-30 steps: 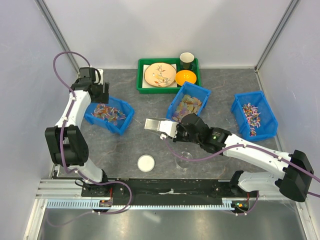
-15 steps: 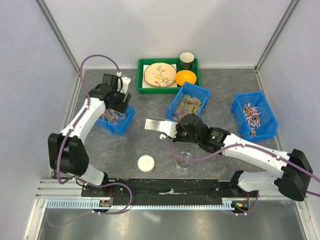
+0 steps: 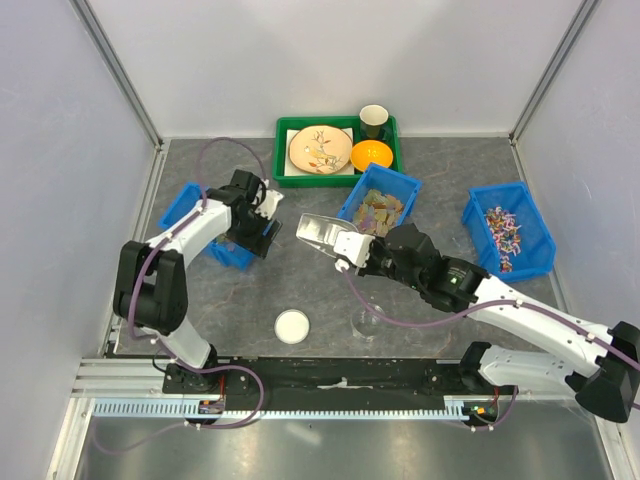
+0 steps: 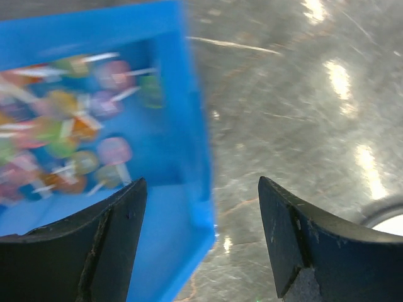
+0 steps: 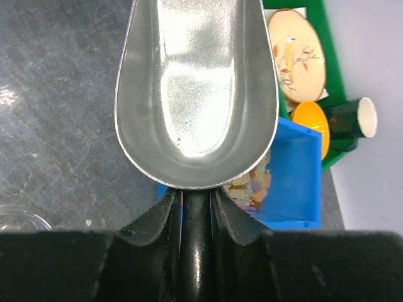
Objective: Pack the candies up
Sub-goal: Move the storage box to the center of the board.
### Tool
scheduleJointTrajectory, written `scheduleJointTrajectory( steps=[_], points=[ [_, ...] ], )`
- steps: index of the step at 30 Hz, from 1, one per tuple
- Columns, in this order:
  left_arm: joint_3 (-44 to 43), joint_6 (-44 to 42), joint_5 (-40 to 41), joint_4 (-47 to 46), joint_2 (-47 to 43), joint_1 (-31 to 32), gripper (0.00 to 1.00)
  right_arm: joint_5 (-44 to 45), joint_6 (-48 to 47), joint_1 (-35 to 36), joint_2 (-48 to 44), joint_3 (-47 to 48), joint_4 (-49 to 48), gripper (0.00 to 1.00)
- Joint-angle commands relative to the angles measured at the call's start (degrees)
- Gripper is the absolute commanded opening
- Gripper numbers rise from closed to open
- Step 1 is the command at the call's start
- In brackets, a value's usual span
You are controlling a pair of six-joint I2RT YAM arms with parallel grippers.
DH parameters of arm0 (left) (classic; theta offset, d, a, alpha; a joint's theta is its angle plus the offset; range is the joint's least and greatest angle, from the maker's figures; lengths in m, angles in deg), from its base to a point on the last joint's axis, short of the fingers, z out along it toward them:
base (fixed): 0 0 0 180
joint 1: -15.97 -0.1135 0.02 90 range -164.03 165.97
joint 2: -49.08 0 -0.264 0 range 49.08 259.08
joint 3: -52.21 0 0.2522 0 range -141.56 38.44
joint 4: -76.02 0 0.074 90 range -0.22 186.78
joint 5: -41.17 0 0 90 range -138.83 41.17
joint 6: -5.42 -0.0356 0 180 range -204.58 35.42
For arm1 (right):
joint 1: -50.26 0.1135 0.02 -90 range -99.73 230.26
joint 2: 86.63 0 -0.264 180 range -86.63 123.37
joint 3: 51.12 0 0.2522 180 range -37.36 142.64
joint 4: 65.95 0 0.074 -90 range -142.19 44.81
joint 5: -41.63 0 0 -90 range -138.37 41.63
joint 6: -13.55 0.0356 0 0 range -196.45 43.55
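Candies (image 4: 69, 145), bright mixed colours on white sticks, blurred.

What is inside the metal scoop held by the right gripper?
Nothing: the scoop bowl is bare shiny metal. Under its near rim, part of the blue bin of pastel packets shows; that bin is only partly covered by the scoop.

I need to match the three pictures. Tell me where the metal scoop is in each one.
Top view: metal scoop at centre, held by the right pincer.
Left wrist view: not in it.
Right wrist view: scoop fills the upper middle.
Shared landmark: orange bowl.
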State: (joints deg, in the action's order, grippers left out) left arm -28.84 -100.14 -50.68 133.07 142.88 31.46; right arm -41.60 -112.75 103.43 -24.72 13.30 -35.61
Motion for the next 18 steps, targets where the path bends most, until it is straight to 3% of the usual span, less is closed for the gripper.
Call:
scheduleJointTrajectory(
  steps=[1, 18],
  points=[
    [0.1, -1.5, -6.3, 1.8, 3.3, 1.3, 0.77, 1.7, -0.6, -0.8, -3.1, 0.2, -4.5, 0.0],
    [-15.1, -1.7, -35.2, 10.9, 7.3, 4.0, 0.75, 2.5, -0.8, -2.2, -3.8, -0.4, -5.5, 0.0]
  ],
)
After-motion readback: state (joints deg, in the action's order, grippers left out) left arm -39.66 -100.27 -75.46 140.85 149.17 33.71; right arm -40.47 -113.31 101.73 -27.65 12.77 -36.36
